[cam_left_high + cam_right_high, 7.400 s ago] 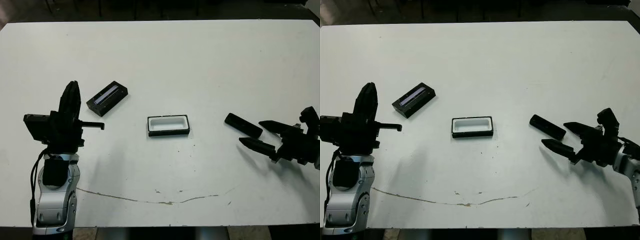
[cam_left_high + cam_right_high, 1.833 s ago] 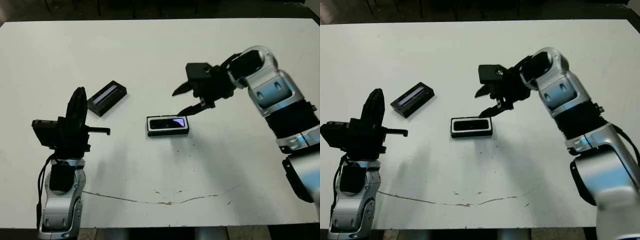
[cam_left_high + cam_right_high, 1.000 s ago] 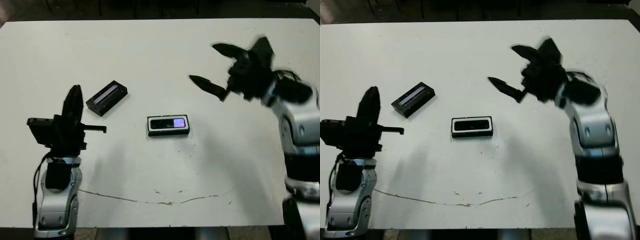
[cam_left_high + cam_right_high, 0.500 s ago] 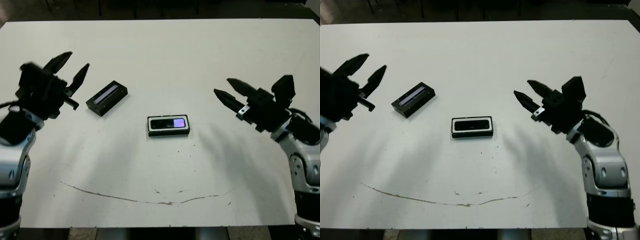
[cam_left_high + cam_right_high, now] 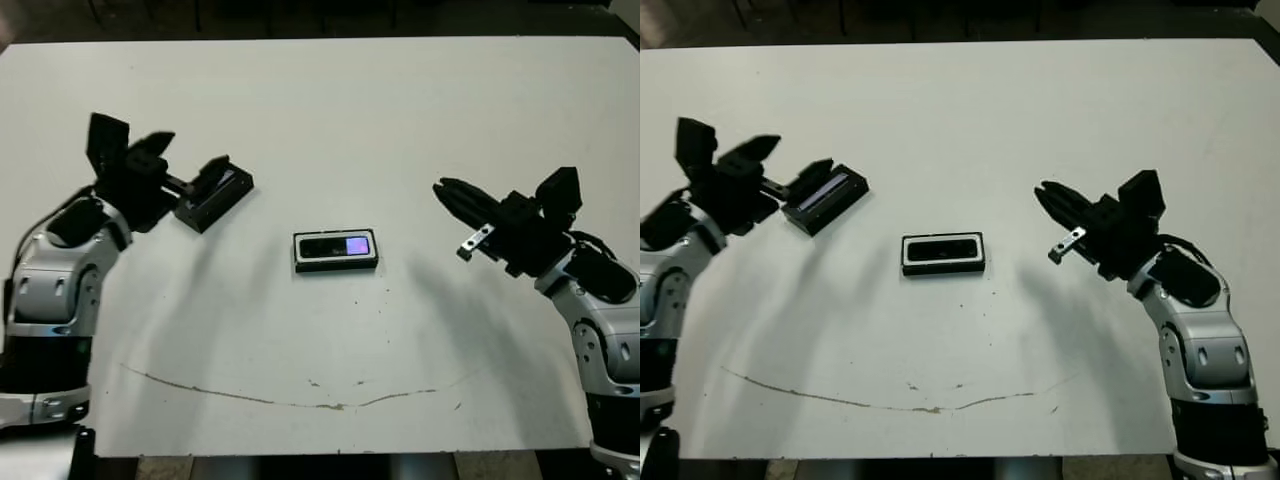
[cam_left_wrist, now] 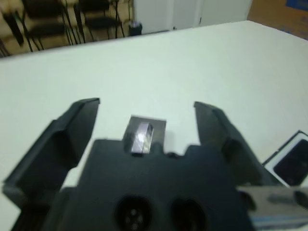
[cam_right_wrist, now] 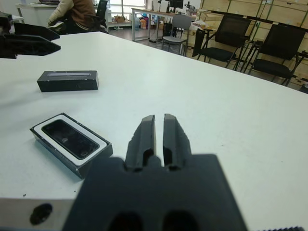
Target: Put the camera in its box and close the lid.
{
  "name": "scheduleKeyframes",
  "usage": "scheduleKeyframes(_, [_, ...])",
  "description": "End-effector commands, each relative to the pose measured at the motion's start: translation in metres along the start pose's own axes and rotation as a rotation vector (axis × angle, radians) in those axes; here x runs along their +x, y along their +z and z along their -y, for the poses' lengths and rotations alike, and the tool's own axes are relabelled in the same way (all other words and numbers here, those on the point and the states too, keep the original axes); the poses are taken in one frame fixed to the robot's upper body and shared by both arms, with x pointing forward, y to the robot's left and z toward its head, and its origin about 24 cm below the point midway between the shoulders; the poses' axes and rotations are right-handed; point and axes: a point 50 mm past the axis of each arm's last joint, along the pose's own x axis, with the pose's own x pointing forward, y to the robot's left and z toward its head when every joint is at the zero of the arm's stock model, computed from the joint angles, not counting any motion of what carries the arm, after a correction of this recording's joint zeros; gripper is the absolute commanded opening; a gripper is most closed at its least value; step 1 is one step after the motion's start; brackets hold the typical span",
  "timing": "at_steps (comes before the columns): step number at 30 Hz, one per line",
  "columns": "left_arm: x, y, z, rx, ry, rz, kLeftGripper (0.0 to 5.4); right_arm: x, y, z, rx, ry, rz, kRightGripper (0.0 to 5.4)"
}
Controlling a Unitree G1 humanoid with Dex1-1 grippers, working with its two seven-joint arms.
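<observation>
Grippers flanking the boxed camera

Spread wide, the left gripper point(image 5: 190, 172) is being held over the near end of the lid point(image 5: 214, 196), with one finger point(image 6: 73, 126) seen on either side of that lid in the left wrist view and nothing being pinched. The right gripper point(image 5: 1048, 196) is being held above the white table point(image 5: 400, 110), well to the right of the box point(image 5: 336, 250), its fingers point(image 7: 144, 135) being kept almost pressed together around nothing. The camera point(image 5: 338, 246) is lying inside the box at mid-table, its bluish-purple screen facing up. The lid is lying apart from the box, up and to its left.
</observation>
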Motion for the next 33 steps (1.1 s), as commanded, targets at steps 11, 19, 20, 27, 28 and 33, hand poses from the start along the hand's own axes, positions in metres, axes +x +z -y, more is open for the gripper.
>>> scheduleKeyframes(11, [0.002, -0.026, -0.007, 0.224, 0.062, -0.135, 5.39, 0.000, -0.014, 0.000, -0.011, -0.006, -0.068, 0.00])
scheduleKeyframes(19, [0.005, -0.033, -0.011, 0.262, 0.049, -0.177, 5.39, -0.001, -0.016, 0.000, -0.014, 0.005, -0.067, 0.00])
scheduleKeyframes(20, [0.005, -0.034, -0.011, 0.270, 0.039, -0.178, 5.39, -0.001, -0.016, 0.000, -0.016, 0.005, -0.066, 0.00])
scheduleKeyframes(27, [0.007, -0.042, -0.011, 0.282, 0.015, -0.197, 5.39, -0.003, -0.016, 0.000, -0.016, 0.002, -0.064, 0.00])
scheduleKeyframes(28, [0.008, -0.043, -0.011, 0.283, 0.011, -0.204, 5.39, -0.004, -0.016, -0.001, -0.015, 0.003, -0.064, 0.00])
scheduleKeyframes(33, [0.008, -0.048, -0.012, 0.246, -0.017, -0.226, 5.39, -0.004, -0.014, -0.001, -0.031, 0.003, -0.070, 0.00])
